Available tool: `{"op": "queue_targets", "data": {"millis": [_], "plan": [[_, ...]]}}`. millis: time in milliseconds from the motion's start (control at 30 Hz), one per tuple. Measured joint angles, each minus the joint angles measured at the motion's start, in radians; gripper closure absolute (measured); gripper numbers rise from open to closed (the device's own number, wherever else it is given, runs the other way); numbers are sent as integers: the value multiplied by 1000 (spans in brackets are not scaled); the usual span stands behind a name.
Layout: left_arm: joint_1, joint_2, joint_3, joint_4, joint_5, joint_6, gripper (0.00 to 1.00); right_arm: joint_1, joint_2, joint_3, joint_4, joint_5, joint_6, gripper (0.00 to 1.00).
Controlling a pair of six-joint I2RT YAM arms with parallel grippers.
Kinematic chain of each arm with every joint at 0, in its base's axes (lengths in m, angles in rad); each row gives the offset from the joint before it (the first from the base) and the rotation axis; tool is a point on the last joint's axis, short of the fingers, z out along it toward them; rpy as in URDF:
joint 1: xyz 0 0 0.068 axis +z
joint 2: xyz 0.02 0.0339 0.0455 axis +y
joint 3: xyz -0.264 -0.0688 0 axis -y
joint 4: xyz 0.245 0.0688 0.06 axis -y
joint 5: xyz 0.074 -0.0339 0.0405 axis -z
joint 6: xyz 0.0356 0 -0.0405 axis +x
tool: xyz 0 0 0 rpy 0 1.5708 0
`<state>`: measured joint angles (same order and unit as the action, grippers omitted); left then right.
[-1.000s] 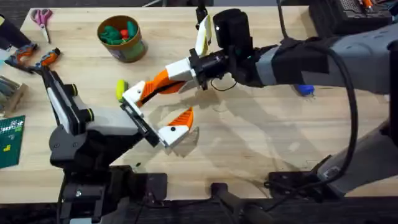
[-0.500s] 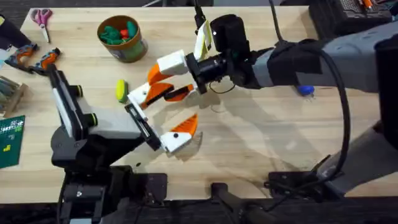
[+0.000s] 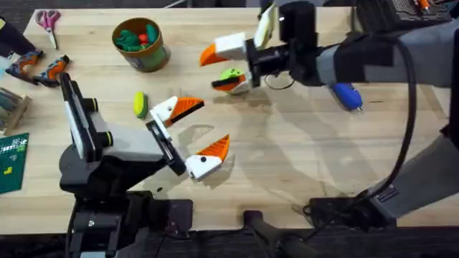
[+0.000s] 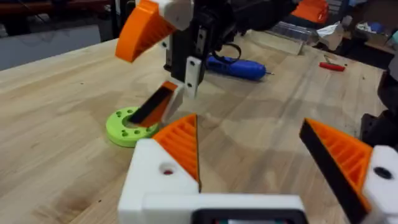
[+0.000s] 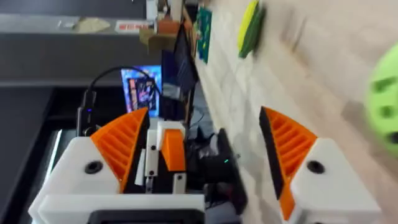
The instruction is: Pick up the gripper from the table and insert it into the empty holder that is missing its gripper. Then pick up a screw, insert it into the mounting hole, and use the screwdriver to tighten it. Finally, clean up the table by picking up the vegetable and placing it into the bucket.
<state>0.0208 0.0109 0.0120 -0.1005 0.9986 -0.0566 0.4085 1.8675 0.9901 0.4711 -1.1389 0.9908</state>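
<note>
The orange gripper (image 3: 188, 107) sits in the white holder (image 3: 167, 110), the far finger of my left gripper (image 3: 215, 121), which stands open; the mounting hole (image 4: 166, 169) shows on that finger. No screw can be made out. My right gripper (image 3: 209, 70) hangs open and holds nothing, a short way beyond, over a green disc (image 3: 231, 74). It also shows in the left wrist view as the right gripper (image 4: 127, 87). The blue screwdriver (image 3: 346, 95) lies under the right arm. The yellow-green vegetable (image 3: 140, 104) lies left of the holder. The tan bucket (image 3: 141, 43) stands at the back left.
Pink scissors (image 3: 49, 19) and orange-handled pliers (image 3: 39, 66) lie at the far left, with a green board (image 3: 13, 161) by the left edge. The bucket holds green and red items. Bare wood stretches across the middle and right front of the table (image 3: 301, 165).
My right gripper let go of the orange gripper, left it in the holder, and drew back up and to the right, opening wide. The left arm barely moved.
</note>
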Motion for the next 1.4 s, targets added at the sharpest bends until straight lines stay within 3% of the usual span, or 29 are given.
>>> {"op": "queue_targets", "data": {"millis": [200, 300, 433, 567, 600, 700, 833, 1000, 1267, 1400], "plan": [[0, 0, 0, 0, 1, 0, 15, -114, 0, 0, 0, -2, -128, 8], [0, 0, 0, 0, 1, 0, 15, -160, 0, 19, -25, 14, -296, 8], [0, 0, 0, 0, 1, 0, 15, -179, -13, 66, -225, 68, -444, 8], [0, 0, 0, 0, 1, 0, 15, -212, -98, 87, -634, 244, -650, 10], [0, 0, 0, 0, 1, 0, 15, -230, -195, 89, -796, 415, -776, 10], [0, 0, 0, 0, 1, 0, 15, -224, -312, 96, -858, 543, -853, 9], [0, 0, 0, 0, 1, 0, 15, -179, -458, 116, -921, 668, -904, 9], [0, 0, 0, 0, 1, 0, 15, -53, -555, 123, -970, 808, -932, 9], [0, 0, 0, 0, 1, 0, 16, 185, -532, 129, -995, 1003, -947, 9], [0, 0, 0, 0, 1, 0, 15, 225, -481, 186, -1077, 1055, -948, 8]]}}
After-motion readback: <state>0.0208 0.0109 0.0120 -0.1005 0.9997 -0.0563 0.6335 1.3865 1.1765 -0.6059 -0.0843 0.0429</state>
